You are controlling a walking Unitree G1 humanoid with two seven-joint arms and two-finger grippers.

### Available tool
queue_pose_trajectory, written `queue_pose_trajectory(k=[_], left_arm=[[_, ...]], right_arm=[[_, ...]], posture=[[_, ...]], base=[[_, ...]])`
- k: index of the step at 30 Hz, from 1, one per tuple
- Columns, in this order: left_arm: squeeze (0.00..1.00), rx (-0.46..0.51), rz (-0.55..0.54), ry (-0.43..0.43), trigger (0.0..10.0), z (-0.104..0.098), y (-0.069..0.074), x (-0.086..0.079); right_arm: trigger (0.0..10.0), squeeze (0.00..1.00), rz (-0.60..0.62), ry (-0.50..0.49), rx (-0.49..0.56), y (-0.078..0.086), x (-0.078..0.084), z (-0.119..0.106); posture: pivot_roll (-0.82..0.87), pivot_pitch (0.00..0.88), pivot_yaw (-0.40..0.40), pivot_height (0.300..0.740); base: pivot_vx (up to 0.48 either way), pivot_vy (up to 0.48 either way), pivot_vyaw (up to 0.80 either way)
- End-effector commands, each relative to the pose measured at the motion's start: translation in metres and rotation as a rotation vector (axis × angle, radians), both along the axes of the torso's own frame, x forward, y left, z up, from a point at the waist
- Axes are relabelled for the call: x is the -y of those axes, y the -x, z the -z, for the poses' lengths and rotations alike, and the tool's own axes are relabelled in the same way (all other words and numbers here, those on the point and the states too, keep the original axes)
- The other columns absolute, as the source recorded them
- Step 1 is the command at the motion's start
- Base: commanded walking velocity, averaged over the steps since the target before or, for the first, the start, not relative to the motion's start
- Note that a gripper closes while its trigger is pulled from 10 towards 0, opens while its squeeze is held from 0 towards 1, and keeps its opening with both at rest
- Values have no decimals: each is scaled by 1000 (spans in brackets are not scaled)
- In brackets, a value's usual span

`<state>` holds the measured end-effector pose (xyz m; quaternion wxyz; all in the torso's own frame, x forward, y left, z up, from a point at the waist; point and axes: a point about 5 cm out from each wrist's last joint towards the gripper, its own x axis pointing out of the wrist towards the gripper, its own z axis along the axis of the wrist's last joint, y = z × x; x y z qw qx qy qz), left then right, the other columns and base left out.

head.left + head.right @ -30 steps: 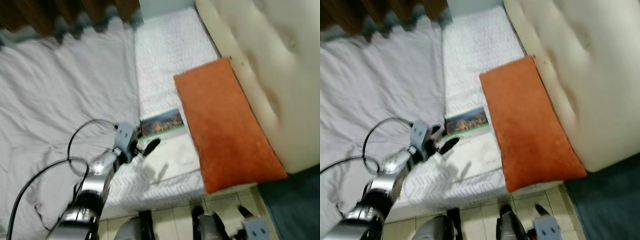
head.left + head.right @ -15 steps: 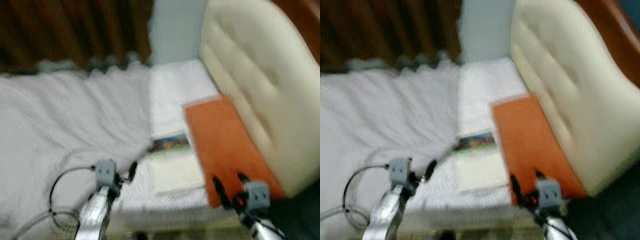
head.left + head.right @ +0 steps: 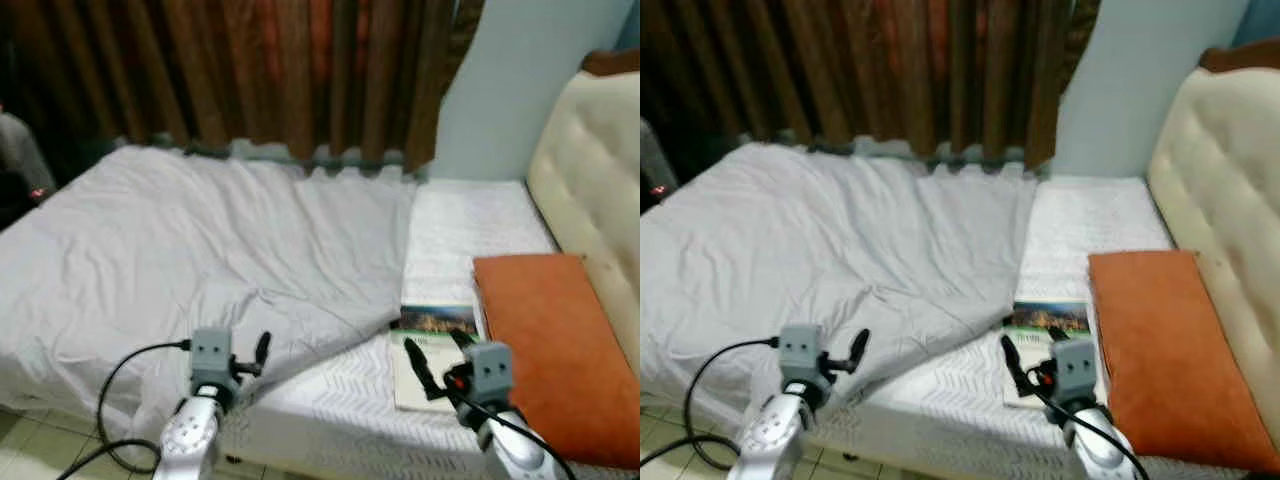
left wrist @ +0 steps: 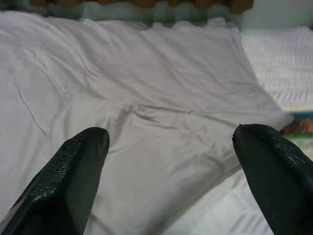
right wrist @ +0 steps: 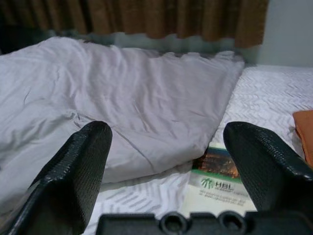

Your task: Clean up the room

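A rumpled grey blanket point(image 3: 200, 260) covers most of the bed. At its right edge a book point(image 3: 432, 322) with a picture cover lies flat on the bare white mattress point(image 3: 460, 230), next to an orange pillow point(image 3: 545, 340). My left gripper point(image 4: 171, 142) is open and held over the blanket near the bed's front edge. My right gripper point(image 5: 166, 142) is also open and hovers just in front of the book point(image 5: 220, 169), with nothing between its fingers.
A cream padded headboard point(image 3: 600, 150) rises on the right behind the pillow. Brown curtains point(image 3: 250, 70) hang along the far side of the bed. Tiled floor point(image 3: 20, 450) shows at the lower left, with my left arm's black cable point(image 3: 120, 400) looping above it.
The view has tilted up from the bed's corner to the whole bed. My right gripper has risen into view near the book, and the left gripper now sits further left of it.
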<state>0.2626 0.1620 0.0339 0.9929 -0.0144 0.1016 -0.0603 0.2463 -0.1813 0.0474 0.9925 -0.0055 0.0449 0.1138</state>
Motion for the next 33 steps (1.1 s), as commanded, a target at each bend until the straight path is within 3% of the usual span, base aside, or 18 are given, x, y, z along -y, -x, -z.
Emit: queue_pose_trajectory(k=[1,6,12,18,22,26,27,33], left_arm=[[0,60,72,-6,10000,-14,-4,8],[0,121,135,-33,10000,-25,-9,12],[0,159,138,-19,10000,-35,-17,17],[0,125,112,10,10000,-32,-15,16],[0,107,95,-14,10000,-27,-15,17],[0,135,87,-15,10000,-32,-16,17],[0,149,100,23,10000,-39,-19,20],[0,148,116,33,10000,-45,-28,28]], right_arm=[[10000,0,28,16,-14,3,7,2],[10000,0,48,52,43,0,6,-3],[10000,0,77,25,101,-5,6,-12],[10000,0,81,18,95,-8,6,-12],[10000,0,63,18,78,-9,5,-9],[10000,0,50,-30,33,-7,5,-6],[10000,0,37,-54,11,-5,4,-4],[10000,0,42,-49,8,-8,4,-2]], posture=[[-24,0,37,740],[-25,0,42,740],[-25,0,47,740],[-30,0,49,740],[-35,0,50,740],[-37,0,46,740],[-38,0,49,740],[-45,0,60,740]], base=[[0,480,0],[0,480,0],[0,480,0],[0,480,0],[0,480,0],[0,0,0],[465,0,0],[465,0,0]])
